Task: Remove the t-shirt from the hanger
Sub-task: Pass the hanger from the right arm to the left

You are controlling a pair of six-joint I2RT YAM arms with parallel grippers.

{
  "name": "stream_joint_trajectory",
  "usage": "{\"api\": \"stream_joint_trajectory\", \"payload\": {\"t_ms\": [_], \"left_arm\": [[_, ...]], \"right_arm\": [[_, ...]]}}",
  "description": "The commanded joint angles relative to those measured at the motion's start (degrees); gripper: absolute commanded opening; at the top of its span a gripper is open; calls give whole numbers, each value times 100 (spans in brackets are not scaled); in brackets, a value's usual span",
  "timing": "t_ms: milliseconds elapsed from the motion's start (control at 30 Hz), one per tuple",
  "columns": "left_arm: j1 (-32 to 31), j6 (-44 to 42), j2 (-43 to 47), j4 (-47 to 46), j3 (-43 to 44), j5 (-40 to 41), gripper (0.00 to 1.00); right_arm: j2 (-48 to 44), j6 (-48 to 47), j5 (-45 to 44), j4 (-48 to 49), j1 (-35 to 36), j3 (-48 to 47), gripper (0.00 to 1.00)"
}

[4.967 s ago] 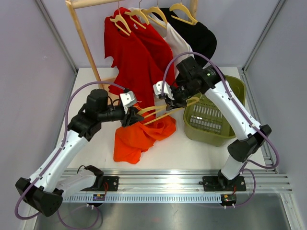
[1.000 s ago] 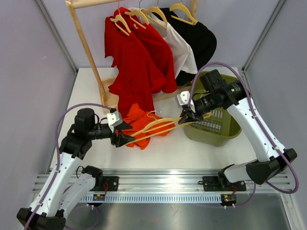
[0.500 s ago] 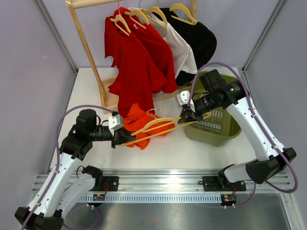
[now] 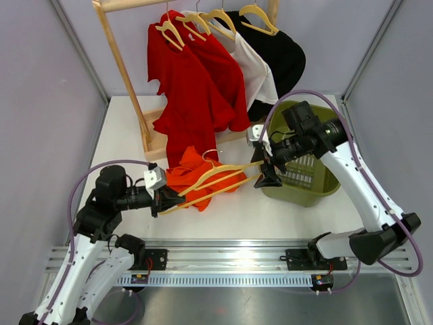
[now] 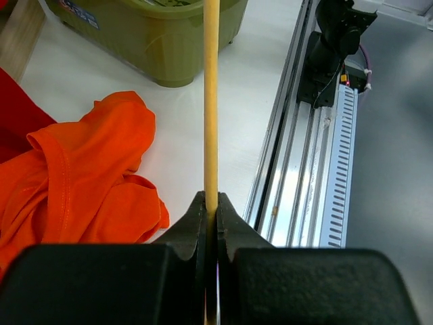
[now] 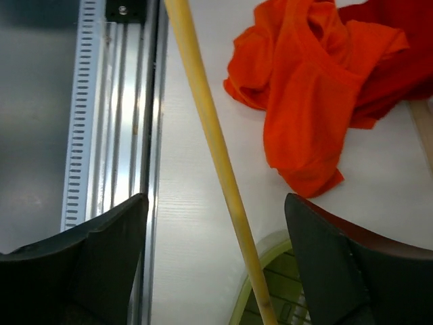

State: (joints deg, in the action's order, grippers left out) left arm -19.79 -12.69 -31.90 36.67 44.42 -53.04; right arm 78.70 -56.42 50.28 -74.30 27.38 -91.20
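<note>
my worry from here is the hanger point(image 5: 211, 101). the left tool point(image 5: 211, 217) is pinched fully shut on one end of its wooden bar, and that looks like the only grip holding it up. the right tool point(image 6: 215, 227) stands wide open with the bar running between its fingers, touching neither and gripping nothing. with a long bar held at one tip, i'd expect it to swivel or slip in the pinch if i swing the arm fast, and then it drops back onto the orange t-shirt point(image 6: 304, 101). that shirt lies crumpled on the white surface point(image 4: 270, 217), under and beside the hanger, near the foot of the wooden rack point(image 4: 122, 61). from above i can't tell whether a fold is caught on the lower bar - if one is, pulling the hanger away drags the shirt along. the right fingers also straddle the bar, so a sideways retreat would knock it, and the free end sits near the green basket point(image 5: 149, 47), where it could clip the rim. counting: one orange t-shirt, one basket, one rack, two arms. there are five hangers in all - one in the tool and four on the rack point(image 4: 220, 17). those four carry two red shirts point(image 4: 189, 81), one white shirt point(image 4: 256, 68) and one black shirt point(image 4: 287, 54).
</note>
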Motion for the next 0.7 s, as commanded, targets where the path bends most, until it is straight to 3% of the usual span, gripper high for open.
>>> {"api": "stream_joint_trajectory", "payload": {"t_ms": [0,267,667], "left_arm": [[-7,416,429,33,304,232,0],[-16,873,773,174,628,1066,0],[-16,1242,1027,271,1331,1779,0]], "right_arm": [[-679,1168,-887,1065,-48,163,91],[-996,1722,-1662,1989,-742,49,98],[-1260,2012,-1346,2473,-1050,874,99]]}}
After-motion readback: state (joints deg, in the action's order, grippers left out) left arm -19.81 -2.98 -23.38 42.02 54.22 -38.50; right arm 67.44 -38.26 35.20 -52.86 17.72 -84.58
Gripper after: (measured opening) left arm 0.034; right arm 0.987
